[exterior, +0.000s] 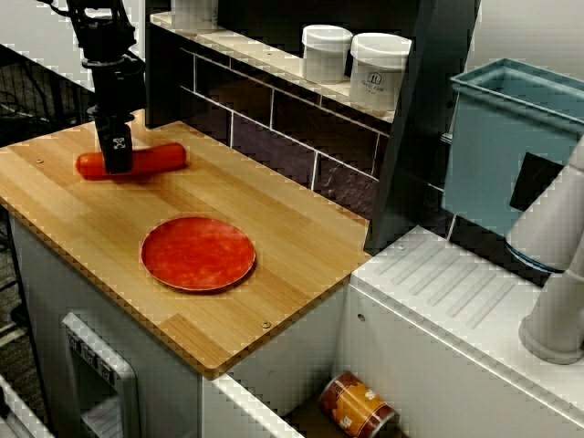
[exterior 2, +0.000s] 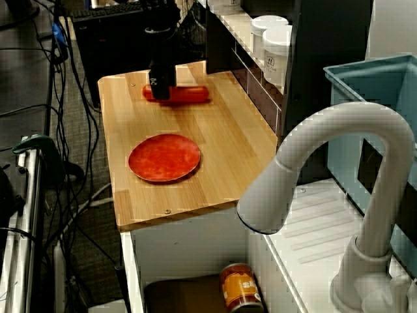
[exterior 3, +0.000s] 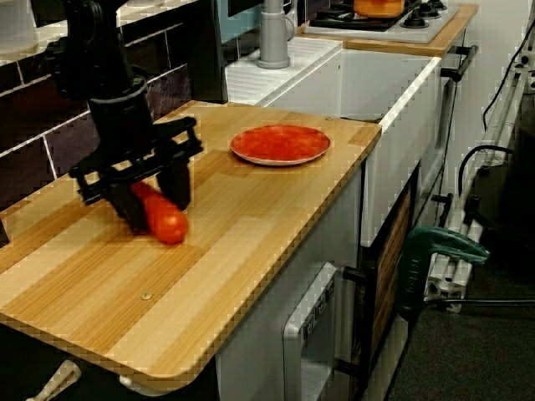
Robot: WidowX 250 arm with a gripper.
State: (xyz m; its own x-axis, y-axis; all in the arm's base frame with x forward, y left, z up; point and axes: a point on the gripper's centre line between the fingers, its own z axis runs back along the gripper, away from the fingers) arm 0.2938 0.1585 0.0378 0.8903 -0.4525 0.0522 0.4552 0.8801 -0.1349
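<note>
Hand (exterior 3: 153, 205) half-open astride glossy red cylindrical sausage (exterior: 160, 157), contact unclear. Off-centre hold, so it may pivot and roll on wooden surface (exterior: 292, 228). Round red plate (exterior: 197, 253) at 5 o'clock.

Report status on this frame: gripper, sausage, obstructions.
Gripper down astride the sausage, grip unconfirmed. It lies flat on the counter. Only a red plate nearby, apart.
</note>
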